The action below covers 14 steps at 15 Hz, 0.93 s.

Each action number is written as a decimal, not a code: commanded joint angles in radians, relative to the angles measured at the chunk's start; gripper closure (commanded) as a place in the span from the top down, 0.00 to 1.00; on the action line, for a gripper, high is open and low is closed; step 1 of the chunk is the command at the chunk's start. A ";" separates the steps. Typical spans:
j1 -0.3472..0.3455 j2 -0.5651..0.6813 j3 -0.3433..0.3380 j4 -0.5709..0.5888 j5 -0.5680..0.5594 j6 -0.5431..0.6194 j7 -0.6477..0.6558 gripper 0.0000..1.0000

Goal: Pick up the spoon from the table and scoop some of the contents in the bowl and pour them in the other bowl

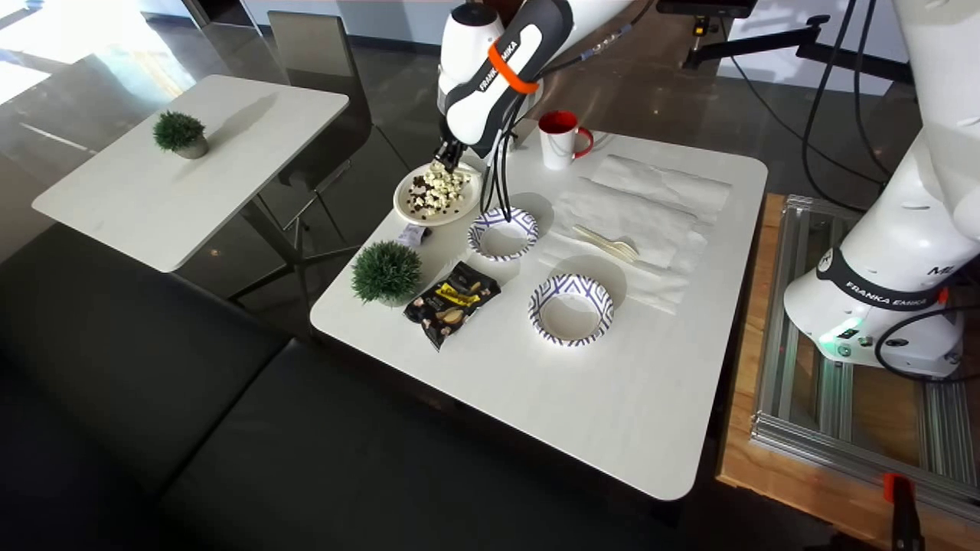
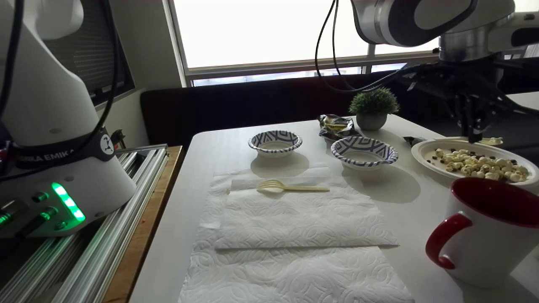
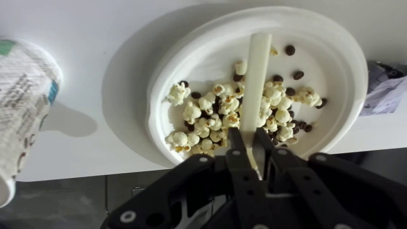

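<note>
In an exterior view, L to R: plant [image 1: 387,272] on table [image 1: 635,428], wrapper [image 1: 414,234] just beside white bowl [image 3: 353,79], which holds popcorn [image 3: 214,122] + dark bits [image 3: 298,75]. Claw [image 3: 249,136] sits over that bowl, clamped on spoon [image 3: 256,82]; in wrist view the handle sticks out over the bowl (head's hidden by the claw there, can't tell if it's touching anything). Black bag [image 1: 452,302] lies near the plant. Then patterned bowl [image 1: 503,252], mug [image 1: 557,149] (upright, handle toward robot base [image 1: 880,306]), 2nd patterned bowl [image 1: 570,315], then fork [image 2: 294,187] lying on paper towels [image 2: 303,223], seen in both exterior views. Far R: base w/ green light [image 2: 67,202].
</note>
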 commanded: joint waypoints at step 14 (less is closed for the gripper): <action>0.007 -0.384 -0.073 -0.506 -0.049 0.149 0.110 0.14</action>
